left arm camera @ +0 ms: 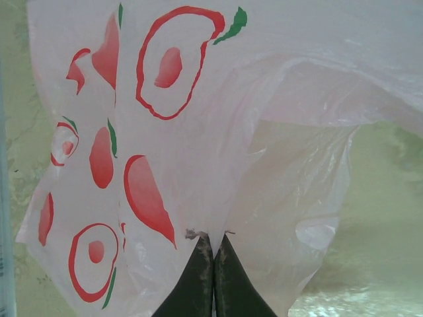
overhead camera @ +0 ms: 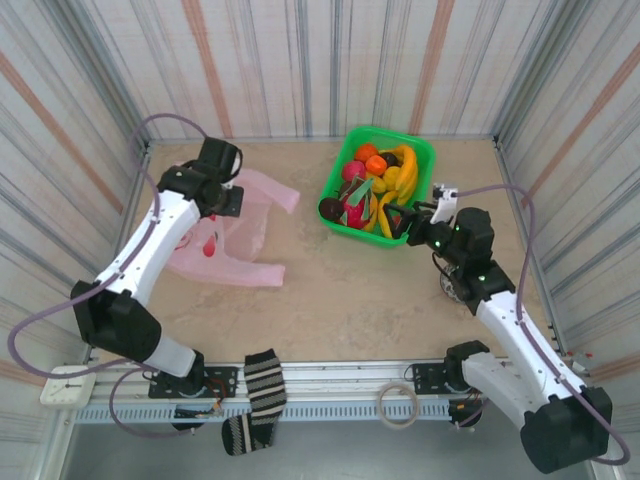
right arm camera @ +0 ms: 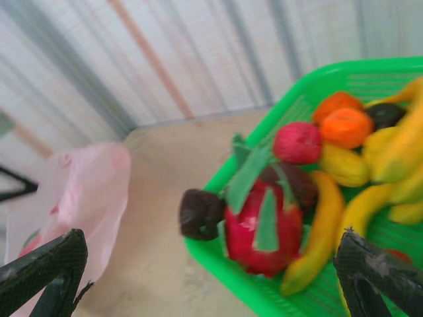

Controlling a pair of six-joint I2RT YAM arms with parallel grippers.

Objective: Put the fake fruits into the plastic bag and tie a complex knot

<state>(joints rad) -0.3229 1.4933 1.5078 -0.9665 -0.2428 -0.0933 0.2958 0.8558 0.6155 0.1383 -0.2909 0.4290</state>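
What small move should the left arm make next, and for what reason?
Probably lift the left pincer slightly: it is shut on the plastic bag, which lies slumped, and the fake fruits sit in the green basket.

White arms (overhead camera: 150, 245) — black joints (overhead camera: 120, 320), lilac cables (overhead camera: 172, 117), dark tapered end effector fingers (left arm camera: 198, 277), green wrist lights (overhead camera: 438, 232).
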